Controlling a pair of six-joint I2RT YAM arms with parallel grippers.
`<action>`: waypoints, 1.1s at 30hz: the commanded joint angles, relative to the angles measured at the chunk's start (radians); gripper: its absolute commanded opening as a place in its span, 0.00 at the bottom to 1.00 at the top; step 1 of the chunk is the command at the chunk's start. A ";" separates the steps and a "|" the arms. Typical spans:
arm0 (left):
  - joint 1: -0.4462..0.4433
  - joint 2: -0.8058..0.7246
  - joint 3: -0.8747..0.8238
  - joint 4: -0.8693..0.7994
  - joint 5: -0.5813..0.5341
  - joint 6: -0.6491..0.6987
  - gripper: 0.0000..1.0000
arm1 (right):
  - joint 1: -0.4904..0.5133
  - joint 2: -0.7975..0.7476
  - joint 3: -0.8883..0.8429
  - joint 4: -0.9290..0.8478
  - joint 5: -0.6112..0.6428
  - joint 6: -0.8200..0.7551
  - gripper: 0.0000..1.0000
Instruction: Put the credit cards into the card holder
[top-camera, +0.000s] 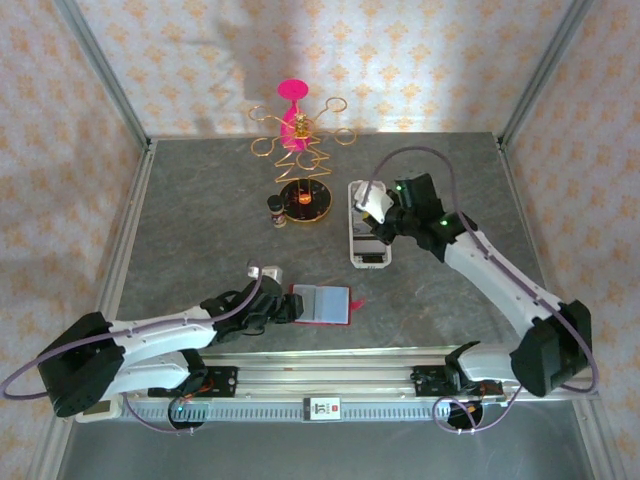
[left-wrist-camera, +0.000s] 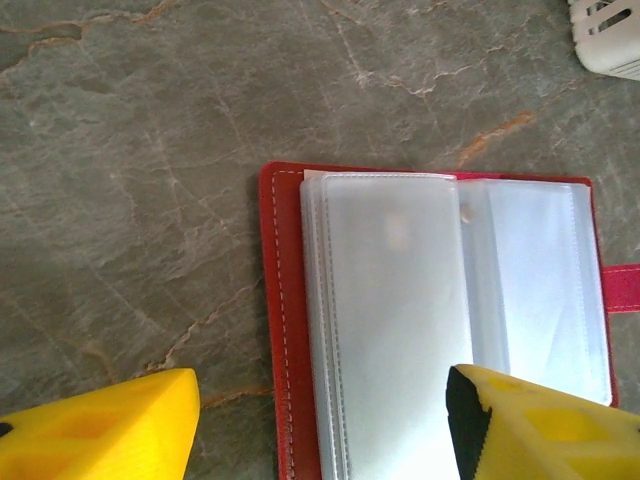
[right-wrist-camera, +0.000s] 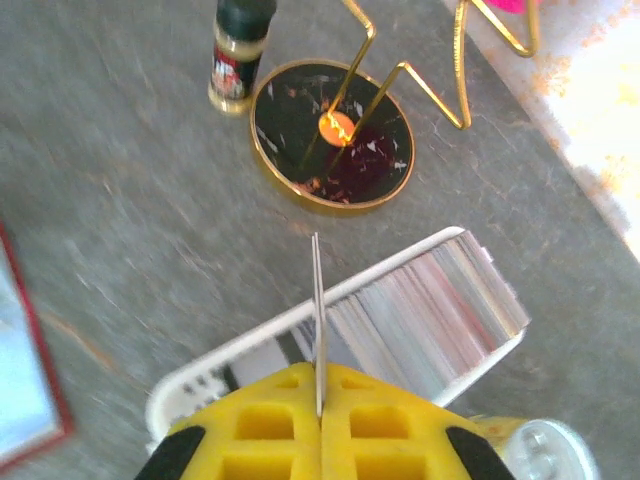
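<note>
Surroundings: a gold wire stand (top-camera: 300, 150) on a round black base sits at the far middle of the grey surface (top-camera: 200, 220), with a small bottle (top-camera: 277, 212) just beside it. A white perforated tray (top-camera: 368, 250) lies to their right, holding a packed row of cards (right-wrist-camera: 430, 310). Nothing lies between tray and card holder (top-camera: 322, 303).

Arms: the left arm lies low along the near edge, reaching right; the right arm reaches forward and left from its base, wrist bent over the tray.

Left claw (left-wrist-camera: 322, 400): fingers spread wide, holding nothing. The card holder lies open and flat at the near centre, red cover down, clear pockets up. One finger (left-wrist-camera: 100, 430) is over bare surface left of it, the other over the pockets; contact cannot be told.

Right claw (right-wrist-camera: 320, 380): closed on one credit card (right-wrist-camera: 316, 300), seen edge-on, upright, above the tray's cards and well apart from the card holder
</note>
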 joint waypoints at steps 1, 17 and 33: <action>0.008 0.019 0.042 -0.057 -0.044 0.026 0.67 | -0.002 -0.054 -0.037 0.025 -0.052 0.403 0.00; -0.014 0.132 0.142 -0.125 -0.076 0.054 0.64 | 0.131 -0.256 -0.451 0.390 -0.173 1.427 0.00; -0.042 0.227 0.188 -0.154 -0.095 0.057 0.59 | 0.205 -0.224 -0.607 0.541 -0.128 1.523 0.00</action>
